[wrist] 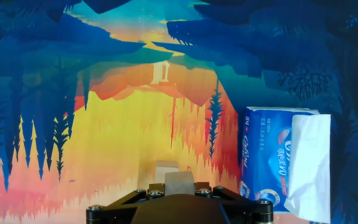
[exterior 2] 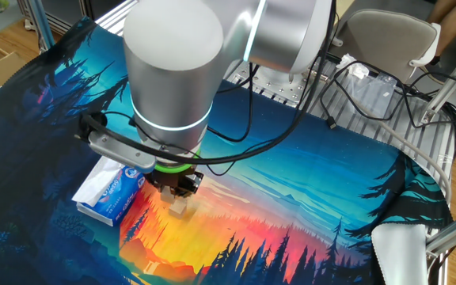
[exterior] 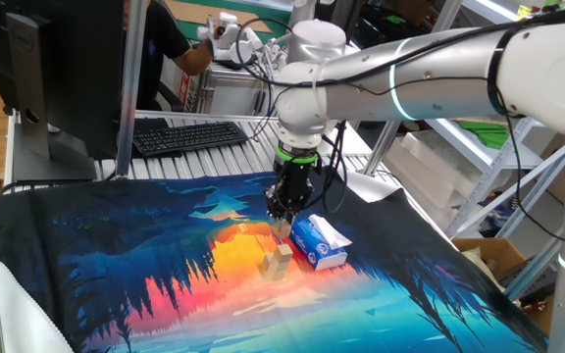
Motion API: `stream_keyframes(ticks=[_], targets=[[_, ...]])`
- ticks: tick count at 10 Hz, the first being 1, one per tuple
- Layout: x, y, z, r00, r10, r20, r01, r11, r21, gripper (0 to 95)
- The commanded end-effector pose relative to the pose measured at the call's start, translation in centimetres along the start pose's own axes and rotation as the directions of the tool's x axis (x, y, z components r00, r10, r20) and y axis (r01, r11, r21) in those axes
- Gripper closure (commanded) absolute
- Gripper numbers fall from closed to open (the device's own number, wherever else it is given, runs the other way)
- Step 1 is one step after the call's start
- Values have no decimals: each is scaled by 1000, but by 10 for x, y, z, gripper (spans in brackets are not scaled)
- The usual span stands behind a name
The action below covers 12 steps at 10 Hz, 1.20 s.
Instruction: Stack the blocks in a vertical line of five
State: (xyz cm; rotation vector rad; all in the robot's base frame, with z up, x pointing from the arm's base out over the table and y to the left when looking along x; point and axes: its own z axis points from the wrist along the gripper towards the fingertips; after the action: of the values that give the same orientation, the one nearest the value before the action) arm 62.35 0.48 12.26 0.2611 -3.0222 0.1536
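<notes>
I am seeing the gripper [exterior: 282,220] hanging above the printed cloth [exterior: 165,284], its fingers clenched on one block [exterior: 282,227]. In the other fixed view that block [exterior 2: 180,207] is showing just under the fingertips. More blocks [exterior: 276,261] are sitting bunched on the orange patch, just beside the tissue box [exterior: 318,242]. The hand view is showing the box [wrist: 283,163] at right.
</notes>
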Motion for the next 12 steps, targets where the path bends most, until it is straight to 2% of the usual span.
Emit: stream_keyframes(ticks=[1, 6, 12], targets=[[3, 2, -1, 1000, 0, 2, 0, 1000, 3, 950], [18, 8, 3, 1000, 2, 10, -2, 1000, 7, 950], [27, 9, 3, 1000, 3, 6, -3, 1000, 6, 950]])
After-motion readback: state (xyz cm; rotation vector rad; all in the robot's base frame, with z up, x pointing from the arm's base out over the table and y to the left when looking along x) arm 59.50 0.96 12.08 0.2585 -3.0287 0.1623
